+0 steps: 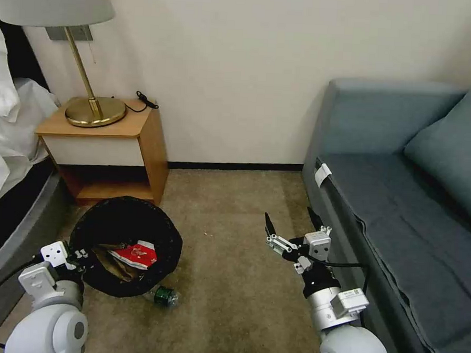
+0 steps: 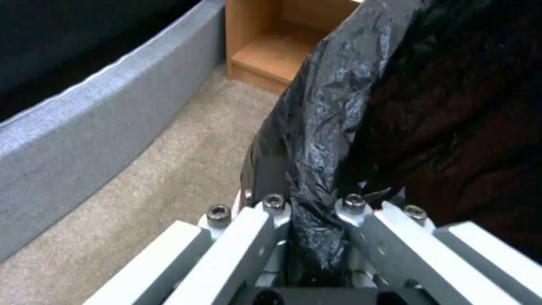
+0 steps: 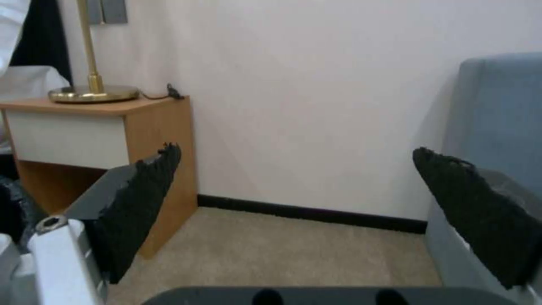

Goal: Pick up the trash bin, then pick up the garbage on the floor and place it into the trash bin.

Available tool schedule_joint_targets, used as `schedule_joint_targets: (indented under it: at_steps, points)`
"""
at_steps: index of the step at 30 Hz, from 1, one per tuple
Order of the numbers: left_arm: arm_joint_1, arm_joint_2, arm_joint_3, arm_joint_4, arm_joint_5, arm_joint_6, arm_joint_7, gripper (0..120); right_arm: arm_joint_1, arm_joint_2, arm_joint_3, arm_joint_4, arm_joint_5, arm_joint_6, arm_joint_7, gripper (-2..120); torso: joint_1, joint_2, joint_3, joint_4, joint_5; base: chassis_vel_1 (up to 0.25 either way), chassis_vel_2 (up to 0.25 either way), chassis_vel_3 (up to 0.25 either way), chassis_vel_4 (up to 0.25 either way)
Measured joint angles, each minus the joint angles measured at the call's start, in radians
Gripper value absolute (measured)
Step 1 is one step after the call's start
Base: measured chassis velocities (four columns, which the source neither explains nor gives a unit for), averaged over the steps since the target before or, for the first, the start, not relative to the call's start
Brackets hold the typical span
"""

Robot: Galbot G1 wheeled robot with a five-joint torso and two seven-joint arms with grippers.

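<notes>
Left gripper (image 2: 313, 220) clamps the trash bin's (image 1: 126, 229) bagged rim; right gripper (image 1: 292, 221) hangs spread apart above the carpet (image 1: 232, 239).

Plain cream wall (image 1: 241, 66) at twelve o'clock, beige carpet (image 1: 231, 260) below; wooden nightstand (image 1: 110, 149) with brass lamp (image 1: 87, 84) at ten, blue-grey sofa (image 1: 402, 206) at three.
</notes>
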Motion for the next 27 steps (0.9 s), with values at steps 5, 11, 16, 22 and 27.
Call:
schedule_joint_targets:
  at_steps: [5,11,16,22,27]
  points:
    - [-0.002,-0.001,0.0,0.001,0.001,0.0,-0.001,3,0.01,-0.004,-0.01,-0.008,0.002,0.0,0.0,100,0.0,0.0,0.0,-0.0001,0.0,0.0,0.0,0.0,0.0]
    - [-0.004,0.0,0.0,0.003,0.001,0.0,-0.001,3,0.104,-0.045,-0.072,-0.037,0.098,-0.008,-0.001,100,0.0,0.0,0.0,-0.0003,0.0,0.0,0.0,0.0,0.0]
    - [-0.003,0.002,-0.02,-0.002,-0.001,0.003,-0.001,3,0.371,-0.105,-0.212,-0.15,0.272,-0.014,-0.023,100,0.0,0.0,0.0,0.0001,0.0,0.0,0.0,0.0,0.0]
    - [-0.003,0.006,-0.052,-0.009,-0.019,0.008,-0.001,3,0.654,-0.111,-0.389,-0.296,0.418,-0.06,-0.018,100,0.0,0.0,0.0,0.0,0.0,0.0,0.0,0.0,0.0]
    - [-0.002,0.007,-0.087,-0.012,-0.041,0.009,-0.002,3,0.877,-0.094,-0.607,-0.418,0.542,-0.079,-0.012,100,0.0,0.0,0.0,0.0001,-0.0003,0.0,0.0,0.0,0.0]
